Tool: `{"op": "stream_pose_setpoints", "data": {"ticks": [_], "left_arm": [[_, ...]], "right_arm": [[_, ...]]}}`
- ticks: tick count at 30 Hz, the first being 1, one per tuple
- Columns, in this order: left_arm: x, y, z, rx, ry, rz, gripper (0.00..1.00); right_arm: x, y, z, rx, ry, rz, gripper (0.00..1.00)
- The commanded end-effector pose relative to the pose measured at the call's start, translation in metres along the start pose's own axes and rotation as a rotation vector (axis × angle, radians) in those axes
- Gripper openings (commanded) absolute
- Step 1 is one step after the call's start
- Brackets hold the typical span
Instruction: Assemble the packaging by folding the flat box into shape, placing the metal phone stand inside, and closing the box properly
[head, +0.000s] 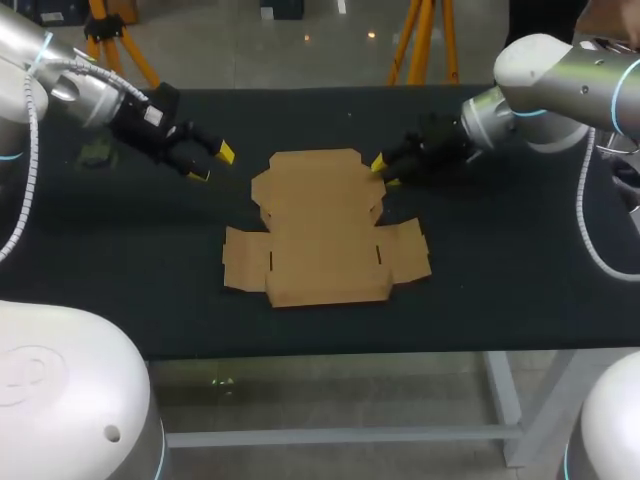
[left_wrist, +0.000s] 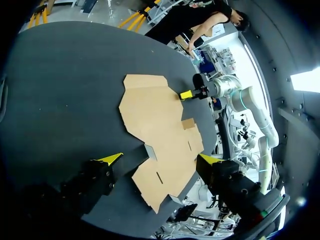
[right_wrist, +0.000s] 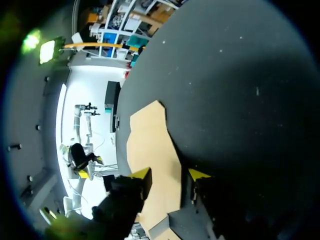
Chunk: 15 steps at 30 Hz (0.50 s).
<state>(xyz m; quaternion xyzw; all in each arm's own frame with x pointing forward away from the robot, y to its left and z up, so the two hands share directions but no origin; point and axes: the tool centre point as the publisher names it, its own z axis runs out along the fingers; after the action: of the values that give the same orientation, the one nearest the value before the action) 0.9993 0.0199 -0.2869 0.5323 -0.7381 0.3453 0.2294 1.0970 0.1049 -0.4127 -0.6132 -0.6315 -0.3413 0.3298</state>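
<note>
the flat box (head: 325, 235) (left_wrist: 160, 135) (right_wrist: 150, 145) lies unfolded, a brown cardboard blank spread face-up near the middle of the black table (head: 500, 280), its side flaps splayed out to either side at the near end and a narrower panel reaching toward the far edge. the right gripper (head: 384, 170) (right_wrist: 170, 174) (left_wrist: 187, 94) sits at the far right corner of that narrower panel, its yellow-tipped fingers parted; in the right wrist view the cardboard's edge runs between them, one finger over the card and the other over bare table, with nothing clamped. whether a tip actually touches the card cannot be told from these views. the left gripper (head: 213, 164) (left_wrist: 160, 158) hangs off the far left corner of the blank, near it but apart from it, above bare table. its fingers stand wide apart and hold nothing; in the left wrist view the blank stretches out ahead of and between the two tips, with the other arm's gripper visible at the far side of the card.
</note>
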Motion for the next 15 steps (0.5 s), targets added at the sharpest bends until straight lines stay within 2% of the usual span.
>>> {"op": "stream_pose_setpoints", "data": {"ticks": [1, 5, 9, 15], "left_arm": [[-0.001, -0.001, -0.001, -0.003, -0.001, 0.001, 1.0], [0.0, 0.0, -0.002, 0.001, -0.006, 0.0, 1.0], [0.001, 0.001, -0.004, 0.004, -0.005, 0.003, 1.0], [0.003, 0.003, -0.004, 0.004, -0.001, 0.009, 1.0]], "right_arm": [[-0.006, 0.006, 0.011, 0.097, 0.026, -0.004, 0.49], [-0.001, 0.004, 0.02, 0.101, 0.031, -0.007, 0.5], [0.002, 0.0, 0.024, 0.093, 0.052, -0.004, 0.55], [0.001, -0.008, 0.028, 0.04, 0.102, 0.005, 0.48]]}}
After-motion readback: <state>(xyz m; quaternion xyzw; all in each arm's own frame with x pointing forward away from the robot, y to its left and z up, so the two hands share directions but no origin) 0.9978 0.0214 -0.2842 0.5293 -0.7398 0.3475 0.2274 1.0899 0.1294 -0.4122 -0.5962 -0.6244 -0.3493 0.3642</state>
